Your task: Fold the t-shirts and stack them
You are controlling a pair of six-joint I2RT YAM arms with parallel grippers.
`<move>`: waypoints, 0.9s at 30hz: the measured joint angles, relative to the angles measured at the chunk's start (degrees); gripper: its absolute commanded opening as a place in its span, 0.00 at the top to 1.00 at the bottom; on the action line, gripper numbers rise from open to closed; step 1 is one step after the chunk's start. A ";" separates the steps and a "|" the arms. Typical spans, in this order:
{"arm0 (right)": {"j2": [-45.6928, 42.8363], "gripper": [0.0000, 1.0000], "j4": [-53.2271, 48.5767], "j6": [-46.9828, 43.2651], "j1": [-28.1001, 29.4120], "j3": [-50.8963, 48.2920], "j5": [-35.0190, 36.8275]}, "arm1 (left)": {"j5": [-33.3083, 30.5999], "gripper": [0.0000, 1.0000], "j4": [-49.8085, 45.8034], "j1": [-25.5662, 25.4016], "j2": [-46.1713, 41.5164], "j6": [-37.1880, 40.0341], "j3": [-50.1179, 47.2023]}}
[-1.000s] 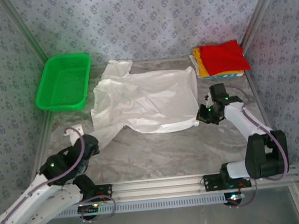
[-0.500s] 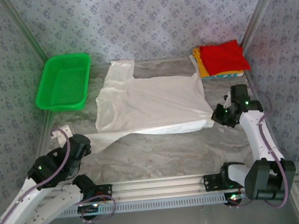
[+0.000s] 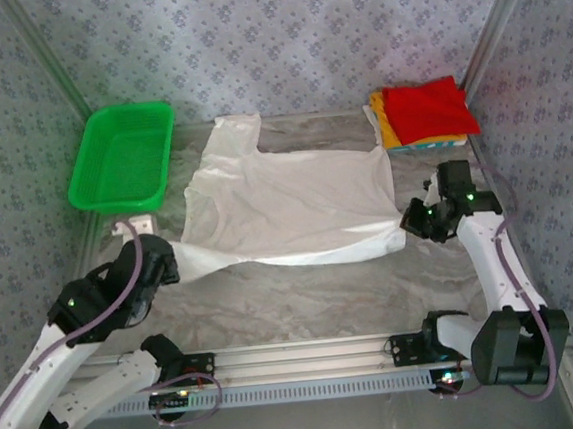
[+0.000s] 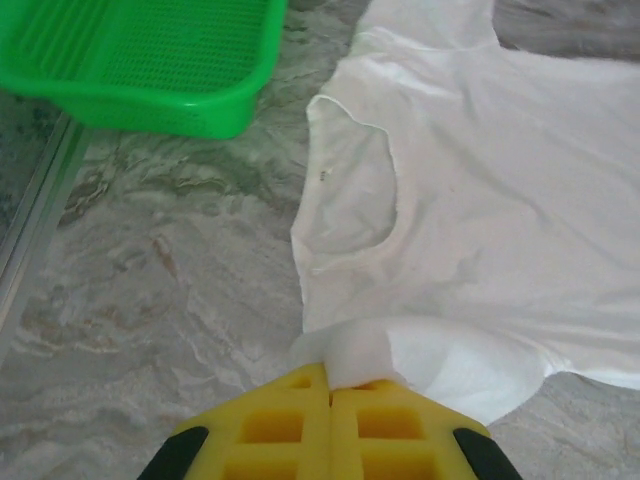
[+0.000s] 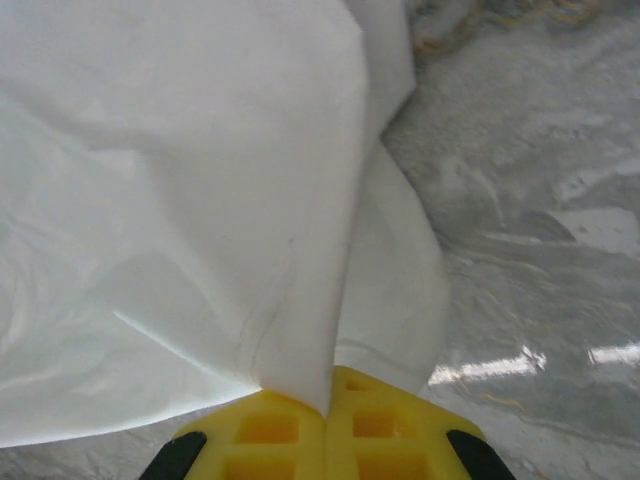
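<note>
- We are stretching the white t-shirt (image 3: 295, 199) flat on the table (image 3: 313, 292). The left pincer (image 4: 330, 375) is clamped shut on a bunch of its cloth, with the neck opening (image 4: 350, 190) lying just ahead of it and the body spreading ahead to its right.
- The right pincer (image 5: 328, 395) is pinched tight on a corner of the same shirt. The cloth is fanning out ahead and to its left, and bare table is lying to its right.
- Between the two pincers the near edge is running fairly taut, but a flap is doubling under just ahead of the left pincer, so we are judging the spreading unfinished.
- To do this well, we are aiming to draw both pincers apart evenly and low over the table, pulling gently so neither grip slips off.
- We are minding the far sleeve (image 3: 234, 129), well ahead of the left pincer beside the green basket (image 3: 121, 154); it is probably going to need smoothing.
- The stack of folded t-shirts (image 3: 423, 112), red on top, is sitting beyond the right pincer and just beside the white shirt's far corner. We cannot tell whether they are touching.
</note>
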 measured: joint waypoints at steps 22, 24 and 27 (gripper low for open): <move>6.43 1.00 5.77 1.86 1.33 -2.89 1.53 | 18.99 1.00 11.61 19.50 18.01 20.55 3.04; 7.21 1.00 6.32 1.99 1.25 -1.92 1.88 | 20.61 1.00 11.72 21.18 21.73 22.67 5.09; 7.28 1.00 7.02 2.01 1.11 -0.74 2.10 | 21.90 1.00 12.20 22.14 24.22 25.24 7.45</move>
